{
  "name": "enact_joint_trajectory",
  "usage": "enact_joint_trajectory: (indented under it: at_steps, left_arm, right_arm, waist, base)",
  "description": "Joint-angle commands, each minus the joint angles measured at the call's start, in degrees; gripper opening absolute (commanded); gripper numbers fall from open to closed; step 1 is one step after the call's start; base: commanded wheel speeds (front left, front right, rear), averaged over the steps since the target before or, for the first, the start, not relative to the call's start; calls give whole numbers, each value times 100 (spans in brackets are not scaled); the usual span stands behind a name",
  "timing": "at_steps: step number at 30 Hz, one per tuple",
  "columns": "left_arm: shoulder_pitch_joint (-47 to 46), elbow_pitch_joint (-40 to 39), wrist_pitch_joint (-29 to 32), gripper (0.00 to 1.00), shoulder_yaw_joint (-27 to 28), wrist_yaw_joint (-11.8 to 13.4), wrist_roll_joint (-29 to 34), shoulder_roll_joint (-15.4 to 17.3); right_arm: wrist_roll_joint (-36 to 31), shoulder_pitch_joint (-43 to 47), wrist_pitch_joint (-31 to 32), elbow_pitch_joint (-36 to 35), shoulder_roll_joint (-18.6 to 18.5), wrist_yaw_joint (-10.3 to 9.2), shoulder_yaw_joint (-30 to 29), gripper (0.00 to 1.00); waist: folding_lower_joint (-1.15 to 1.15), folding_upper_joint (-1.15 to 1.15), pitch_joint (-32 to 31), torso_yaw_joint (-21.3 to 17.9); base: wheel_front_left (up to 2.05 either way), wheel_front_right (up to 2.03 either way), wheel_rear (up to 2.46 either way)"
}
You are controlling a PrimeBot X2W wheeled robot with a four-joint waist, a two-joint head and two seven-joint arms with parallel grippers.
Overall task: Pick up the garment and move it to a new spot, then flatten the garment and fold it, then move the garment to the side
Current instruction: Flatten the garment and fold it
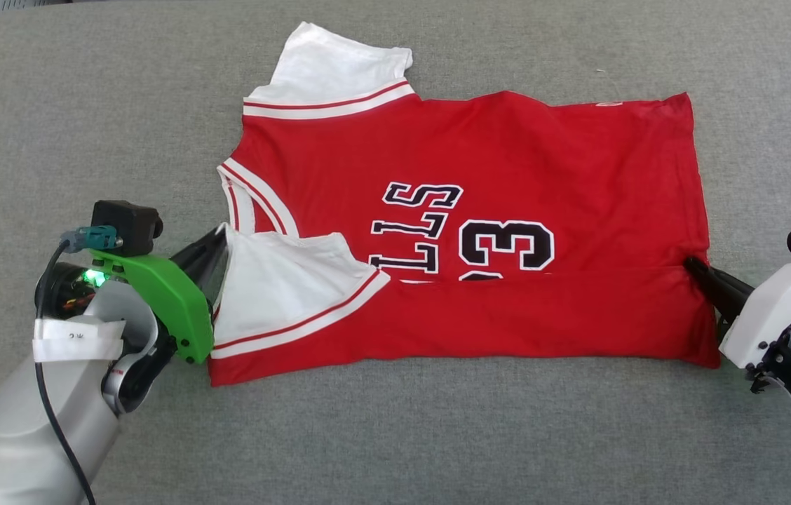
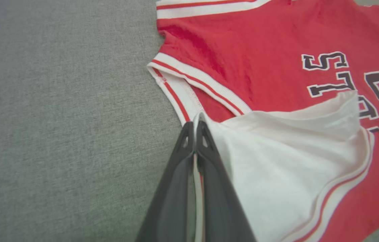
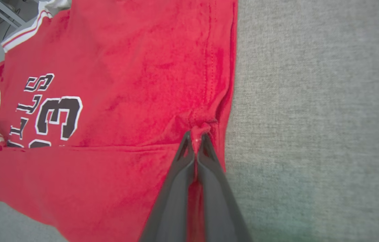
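The red jersey-style T-shirt with white sleeves and black lettering (image 1: 508,161) lies across the middle of the grey cloth-covered counter (image 1: 87,105). Its collar points toward the left edge and its hem toward the right, and its near long side is turned over onto the number. The left claw (image 1: 219,238) is pinched tight on the near white sleeve (image 1: 283,280) beside the collar. The right claw (image 1: 695,266) is pinched on the hem at the flap's edge. This looks like the lengthwise fold. Both claws should now open and let go, as the flap is already laid over.
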Motion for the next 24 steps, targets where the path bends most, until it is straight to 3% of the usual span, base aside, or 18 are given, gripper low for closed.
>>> enact_joint_trajectory:
  at_steps: [1,8,16,24]
  left_arm:
    - [-144,157,-77,100,38,65,23,-98]
    - [-198,793,-722,100,116,81,40,-444]
    - [128,813,-1095,100,274,136,-198,-605]
    - [806,125,-708,100,402,671,-559,-480]
  right_arm:
    - [-73,-86,-69,47,8,-4,38,100]
    - [-110,-75,-344,54,-11,-4,118,100]
    - [-400,287,-595,-245,-148,-4,180,100]
    - [-946,901,-54,-590,1,-4,-93,100]
  waist:
    - [0,0,-6,9]
    - [0,0,-288,-3]
    - [0,0,-812,-5]
    - [0,0,-1224,-31]
  base:
    - [0,0,0]
    - [0,0,0]
    - [0,0,0]
    - [0,0,0]
